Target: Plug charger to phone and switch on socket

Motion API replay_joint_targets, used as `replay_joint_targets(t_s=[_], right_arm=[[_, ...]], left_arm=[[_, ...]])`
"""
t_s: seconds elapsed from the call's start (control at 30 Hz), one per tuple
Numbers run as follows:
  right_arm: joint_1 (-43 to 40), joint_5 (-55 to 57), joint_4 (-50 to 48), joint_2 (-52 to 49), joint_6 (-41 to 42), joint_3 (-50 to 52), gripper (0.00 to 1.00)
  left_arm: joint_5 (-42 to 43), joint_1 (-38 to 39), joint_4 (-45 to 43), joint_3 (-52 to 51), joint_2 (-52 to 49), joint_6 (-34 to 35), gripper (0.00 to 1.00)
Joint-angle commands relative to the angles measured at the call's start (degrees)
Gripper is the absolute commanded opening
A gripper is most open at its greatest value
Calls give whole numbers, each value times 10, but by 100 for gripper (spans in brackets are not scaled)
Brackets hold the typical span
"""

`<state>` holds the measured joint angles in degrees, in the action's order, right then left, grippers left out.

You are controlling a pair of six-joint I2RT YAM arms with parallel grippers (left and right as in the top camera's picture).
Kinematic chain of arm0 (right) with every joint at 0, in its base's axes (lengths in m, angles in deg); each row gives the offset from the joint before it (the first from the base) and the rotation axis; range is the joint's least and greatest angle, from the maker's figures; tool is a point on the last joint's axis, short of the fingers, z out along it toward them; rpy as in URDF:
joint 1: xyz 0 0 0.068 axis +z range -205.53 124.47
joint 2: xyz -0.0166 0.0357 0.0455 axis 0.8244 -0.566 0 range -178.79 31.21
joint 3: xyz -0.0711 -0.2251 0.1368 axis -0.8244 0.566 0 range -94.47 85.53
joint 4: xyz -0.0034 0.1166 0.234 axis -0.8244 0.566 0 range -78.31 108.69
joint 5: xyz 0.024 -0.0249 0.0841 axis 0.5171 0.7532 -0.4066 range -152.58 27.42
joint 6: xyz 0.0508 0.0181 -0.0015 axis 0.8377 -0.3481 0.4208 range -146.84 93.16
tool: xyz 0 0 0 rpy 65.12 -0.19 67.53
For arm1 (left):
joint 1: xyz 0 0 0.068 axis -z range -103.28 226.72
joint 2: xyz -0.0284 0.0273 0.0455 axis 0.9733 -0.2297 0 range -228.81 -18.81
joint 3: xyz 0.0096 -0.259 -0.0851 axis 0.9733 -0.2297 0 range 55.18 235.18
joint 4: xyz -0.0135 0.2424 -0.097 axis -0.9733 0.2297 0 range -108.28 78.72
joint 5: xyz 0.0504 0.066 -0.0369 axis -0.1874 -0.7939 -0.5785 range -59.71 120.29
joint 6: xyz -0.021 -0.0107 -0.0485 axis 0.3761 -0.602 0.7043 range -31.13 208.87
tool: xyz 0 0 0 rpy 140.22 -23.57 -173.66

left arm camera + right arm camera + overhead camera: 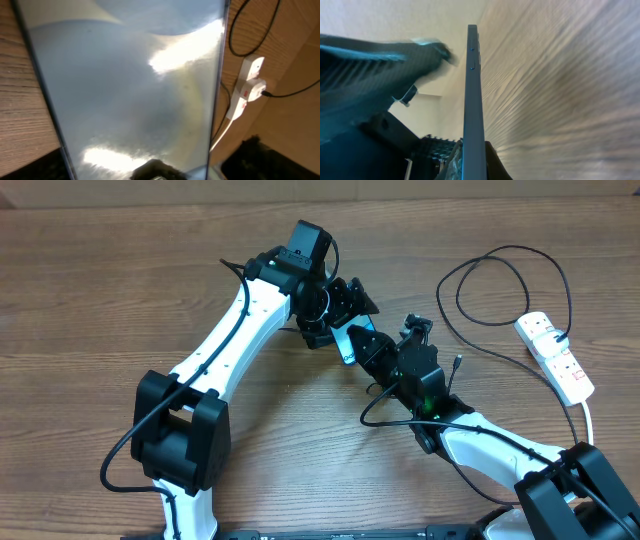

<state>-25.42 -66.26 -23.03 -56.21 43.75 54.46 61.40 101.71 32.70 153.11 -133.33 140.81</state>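
Observation:
The phone (pixel 348 343) is held up off the table between the two arms, and its pale blue screen (pixel 135 85) fills the left wrist view. My right gripper (pixel 372 348) is shut on the phone, whose thin edge (pixel 474 100) stands between the pads. My left gripper (pixel 350 304) is open; its dark fingers (pixel 272 160) stand clear of the phone's side edges. The charger (pixel 500 252), a thin black cable, loops on the table at the right, with its plug tip (pixel 457 362) lying loose. The white socket (pixel 556 356) lies at the far right.
The socket (pixel 247 85) and a loop of the charger (pixel 250 50) show beyond the phone in the left wrist view. A thick white cord (pixel 588 415) runs from the socket toward the front. Bare wooden table (pixel 90 290) lies to the left.

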Motion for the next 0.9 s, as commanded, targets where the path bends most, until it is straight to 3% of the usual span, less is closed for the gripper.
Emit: replay_joint_targets(t_s=[0.0, 0.27, 0.43, 0.53, 0.63, 0.87], right_arm=[[-4, -64, -12, 5, 132, -12, 4], [-85, -243, 19, 5, 273, -12, 4], [-123, -381, -12, 5, 362, -12, 4], [-102, -346, -25, 5, 386, -12, 4], [-68, -313, -20, 5, 385, -12, 4], [-31, -244, -70, 5, 387, -12, 4]], left_arm=[[30, -36, -9, 17, 3, -40, 100], [48, -161, 36, 32, 38, -151, 100], [-47, -237, 145, 32, 117, -203, 100], [-122, -254, 201, 31, 180, -213, 99], [-115, -251, 215, 30, 212, -210, 100], [29, -248, 212, -22, 228, -193, 99]])
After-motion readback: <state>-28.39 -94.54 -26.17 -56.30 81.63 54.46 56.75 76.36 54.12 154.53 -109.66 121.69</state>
